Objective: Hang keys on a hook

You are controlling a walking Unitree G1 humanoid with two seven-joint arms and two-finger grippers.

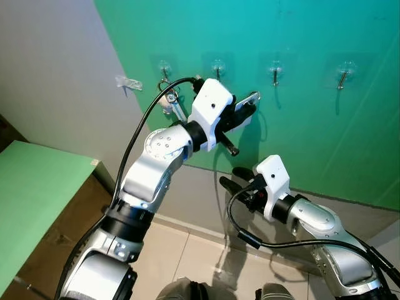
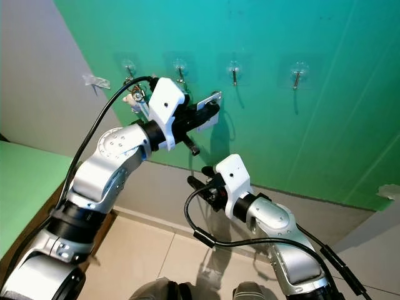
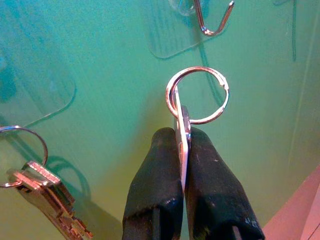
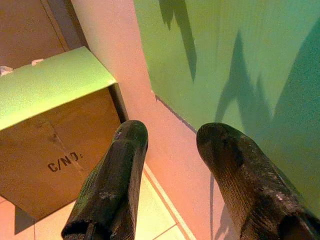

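**Green wall, four hooks, one ring to land**

Green wall panel carries a row of clear stick-on hooks. Left pincer is pressed together on a flat key, its split ring standing free ahead of the fingertips, just below an empty hook. Beside it, another key bunch already hangs from the neighbouring hook. Right pincer hangs low, fingers spread, holding nothing, above the tiled floor.

Risks, as I judge them: the ring could glance off the hook tip; pushing hard might peel the adhesive pad; letting go early drops the key to the floor.
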